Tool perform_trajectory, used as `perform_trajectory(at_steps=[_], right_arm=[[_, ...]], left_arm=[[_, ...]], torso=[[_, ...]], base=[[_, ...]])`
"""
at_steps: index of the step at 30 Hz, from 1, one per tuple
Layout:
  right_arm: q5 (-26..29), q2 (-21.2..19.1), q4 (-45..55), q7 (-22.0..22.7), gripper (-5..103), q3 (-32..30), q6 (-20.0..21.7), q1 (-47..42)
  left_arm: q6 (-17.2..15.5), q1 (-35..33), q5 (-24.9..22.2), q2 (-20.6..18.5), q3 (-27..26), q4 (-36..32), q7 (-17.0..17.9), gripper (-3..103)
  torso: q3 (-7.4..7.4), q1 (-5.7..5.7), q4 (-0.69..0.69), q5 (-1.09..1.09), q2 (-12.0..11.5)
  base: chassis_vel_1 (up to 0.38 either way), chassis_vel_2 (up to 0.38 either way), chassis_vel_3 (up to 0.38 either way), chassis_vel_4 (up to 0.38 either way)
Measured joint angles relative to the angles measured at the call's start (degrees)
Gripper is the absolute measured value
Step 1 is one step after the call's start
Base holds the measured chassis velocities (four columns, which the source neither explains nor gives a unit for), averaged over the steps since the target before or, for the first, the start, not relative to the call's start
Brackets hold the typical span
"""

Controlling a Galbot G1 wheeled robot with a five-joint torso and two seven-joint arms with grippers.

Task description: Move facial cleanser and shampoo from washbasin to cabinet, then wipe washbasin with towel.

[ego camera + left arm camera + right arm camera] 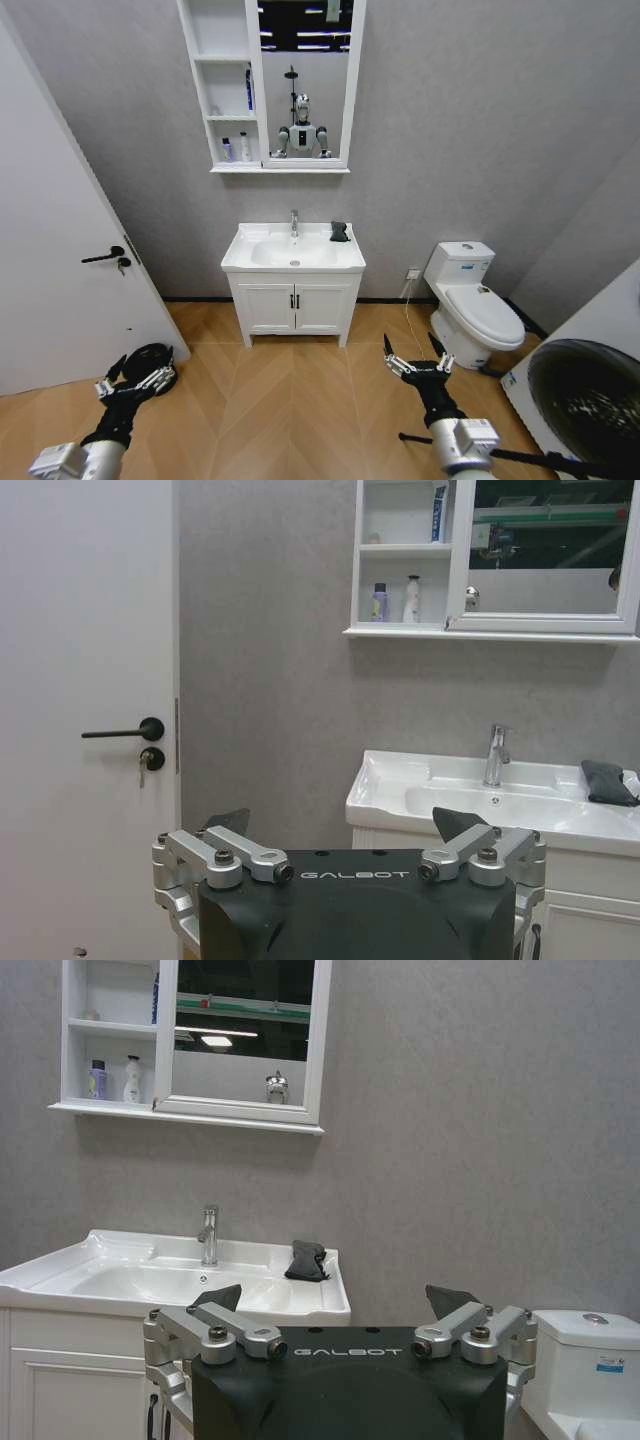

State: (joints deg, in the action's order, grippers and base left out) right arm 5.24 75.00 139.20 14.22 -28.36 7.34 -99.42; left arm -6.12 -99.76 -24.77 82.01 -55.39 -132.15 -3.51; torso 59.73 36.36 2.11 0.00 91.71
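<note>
Both grippers — left gripper [133, 369] and right gripper [416, 353] — hang spread wide and empty, well short of the washbasin [240, 258], whose back right corner carries the towel [340, 232] beneath the cabinet [228, 166].

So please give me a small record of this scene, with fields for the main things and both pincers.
washbasin: bowl empty, chrome tap at back
towel: on the basin top, back right corner
cabinet: two bottles in the lowest niche, a blue tube in the one above
left pincer: open, raised above basin height
right pincer: open, raised above basin height
</note>
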Motion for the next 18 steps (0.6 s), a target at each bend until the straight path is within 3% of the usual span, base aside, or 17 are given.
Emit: perform_trajectory(at_steps=[18], right_arm=[[0.0, 0.0, 0.0, 0.0, 100, 0.0, 0.0, 0.0]], left_arm=[[0.0, 0.0, 0.0, 0.0, 0.0, 0.0, 0.0, 100]], torso=[[0.00, 0.00, 0.00, 0.00, 0.0]], base=[[0.000, 0.000, 0.000, 0.000]])
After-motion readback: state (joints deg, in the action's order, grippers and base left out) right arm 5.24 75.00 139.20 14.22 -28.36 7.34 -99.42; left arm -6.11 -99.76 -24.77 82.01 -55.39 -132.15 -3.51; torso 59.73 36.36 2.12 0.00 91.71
